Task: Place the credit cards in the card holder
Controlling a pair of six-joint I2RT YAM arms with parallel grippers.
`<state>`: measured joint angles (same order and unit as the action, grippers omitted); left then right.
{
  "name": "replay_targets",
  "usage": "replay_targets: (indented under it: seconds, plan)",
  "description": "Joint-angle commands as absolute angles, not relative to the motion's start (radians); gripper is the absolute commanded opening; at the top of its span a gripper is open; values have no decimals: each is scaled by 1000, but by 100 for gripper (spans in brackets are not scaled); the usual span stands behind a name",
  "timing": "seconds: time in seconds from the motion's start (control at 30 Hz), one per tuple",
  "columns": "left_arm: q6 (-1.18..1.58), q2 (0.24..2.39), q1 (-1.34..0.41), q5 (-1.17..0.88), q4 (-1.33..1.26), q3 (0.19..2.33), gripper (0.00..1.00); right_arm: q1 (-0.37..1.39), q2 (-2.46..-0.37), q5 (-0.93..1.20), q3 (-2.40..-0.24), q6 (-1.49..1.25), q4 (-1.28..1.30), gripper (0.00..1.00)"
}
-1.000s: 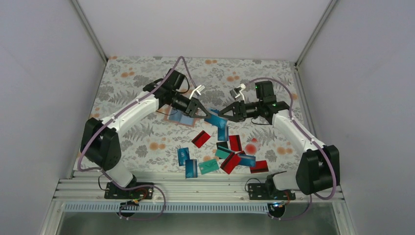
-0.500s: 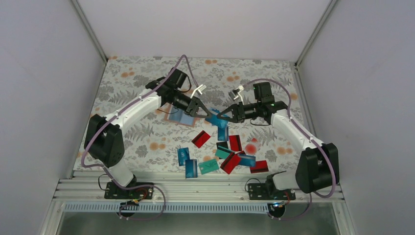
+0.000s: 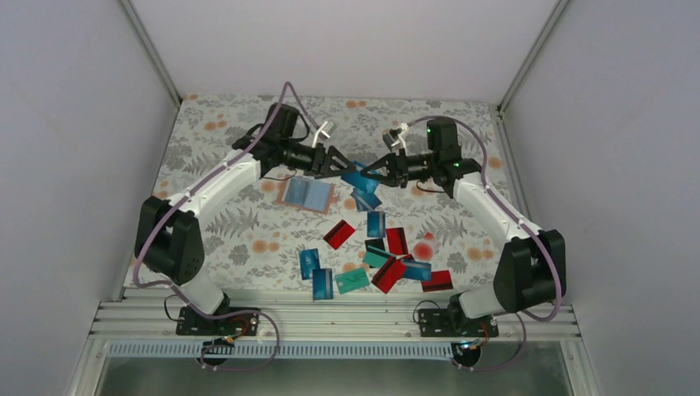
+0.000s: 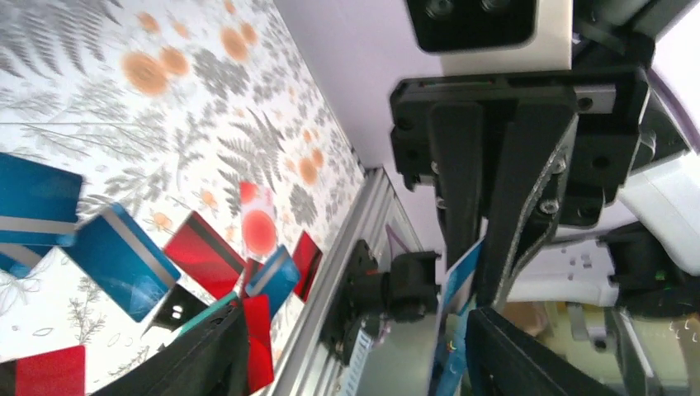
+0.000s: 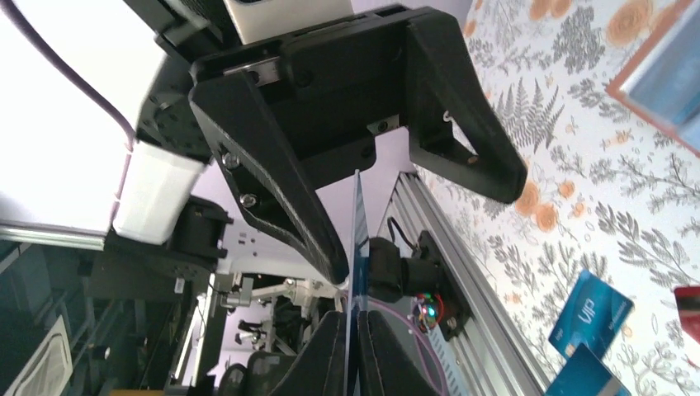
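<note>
Blue credit card (image 3: 358, 176) pinched in mid-air by the closed right tool (image 3: 371, 172), left tool (image 3: 347, 166) facing it with jaws spread open, tan card holder (image 3: 290, 196) flat on the worktop (image 3: 223, 227) to its left, other credit cards (image 3: 388, 272) scattered nearer the bases.

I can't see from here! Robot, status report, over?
Right gripper shut on blue card, aloft. Left gripper open, close beside it. Card holder flat on table, other cards scattered.
</note>
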<state>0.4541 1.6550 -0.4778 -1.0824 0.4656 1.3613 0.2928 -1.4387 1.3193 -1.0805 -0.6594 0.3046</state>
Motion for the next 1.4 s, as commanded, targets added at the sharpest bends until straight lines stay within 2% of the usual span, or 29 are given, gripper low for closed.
replay_targets:
  seconds: [0.0,0.07,0.17,0.37,0.57,0.73,0.93,1.17,1.37]
  plan:
    - [639,1580,-416,-1008,265,1329,74,299,-1467,1307,-1151,-839,164,4]
    - [699,1556,-386,-986,217,1319,85,298,-1482,1288,-1180,-886,133,4]
    - [803,1528,-370,-966,114,1300,91,298,-1501,1220,-1220,-984,76,4]
    - [1060,1496,-368,-907,-126,1256,87,302,-1508,1088,-1221,-1262,-168,4]
    - [1288,1450,-374,-784,-328,1166,83,321,-1494,928,-1150,-1596,-568,4]
    - [1355,1466,-401,-752,-410,1183,80,354,-1506,849,-1190,-1600,-602,4]
    - [1399,1488,-426,-713,-483,1200,72,378,-1533,813,-1233,-1597,-607,4]
    - [1393,1496,-437,-697,-469,1229,50,392,-1546,807,-1246,-1595,-630,4]
    - [1394,1515,-439,-698,-465,1253,40,402,-1557,805,-1249,-1595,-642,4]
